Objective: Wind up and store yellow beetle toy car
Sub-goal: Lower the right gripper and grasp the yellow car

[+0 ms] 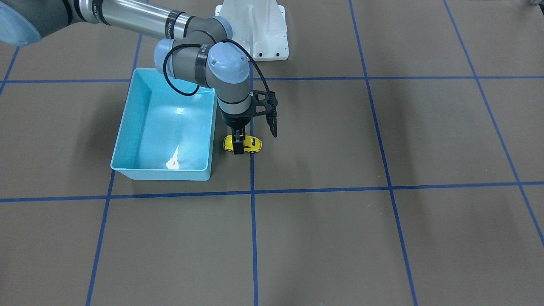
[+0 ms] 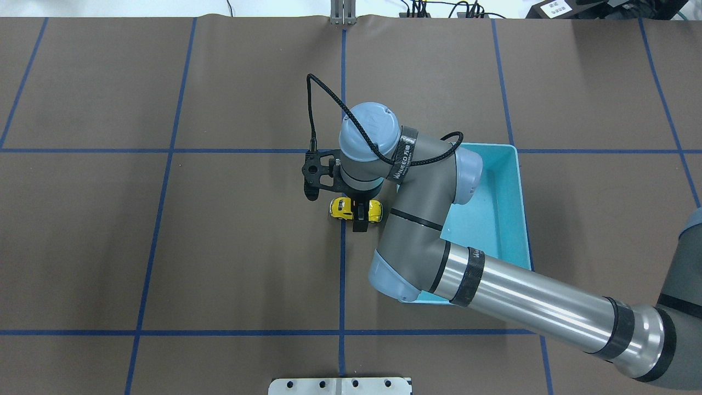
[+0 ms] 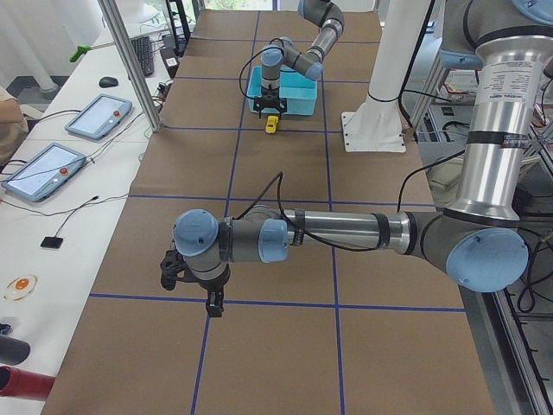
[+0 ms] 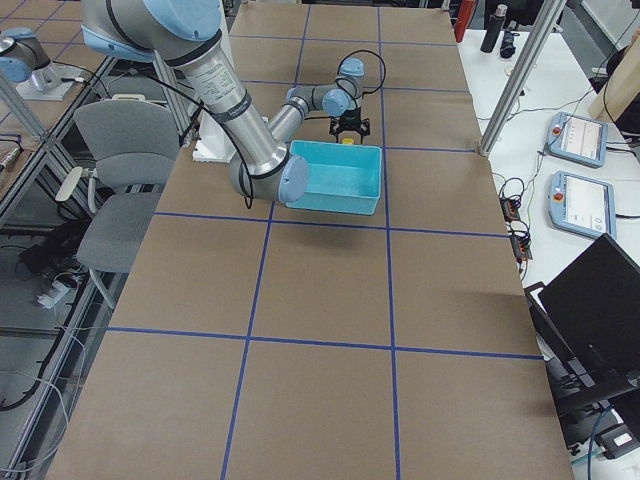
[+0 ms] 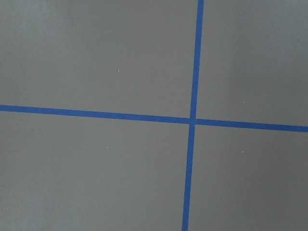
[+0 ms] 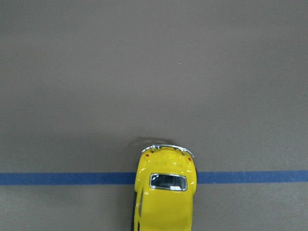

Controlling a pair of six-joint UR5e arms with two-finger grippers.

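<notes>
Centre frame in the front-facing view: the right tool (image 1: 238,149) is down low, straddling the yellow beetle toy car (image 1: 253,144), with one black finger laid across its near side. It looks open, not clamped on the car's flanks, though the far finger is hidden, so take that with care. The car sits wheels-down on the brown surface (image 1: 340,238), right on a blue tape line (image 1: 253,238). It is just beside the turquoise bin (image 1: 163,173), outside the bin's right-of-frame wall. In the right wrist view, the car's yellow roof and a window show at bottom centre. The left tool (image 3: 212,307) hangs over the surface low in the left-side view, well apart from the car. Released or clenched, I cannot tell.
</notes>
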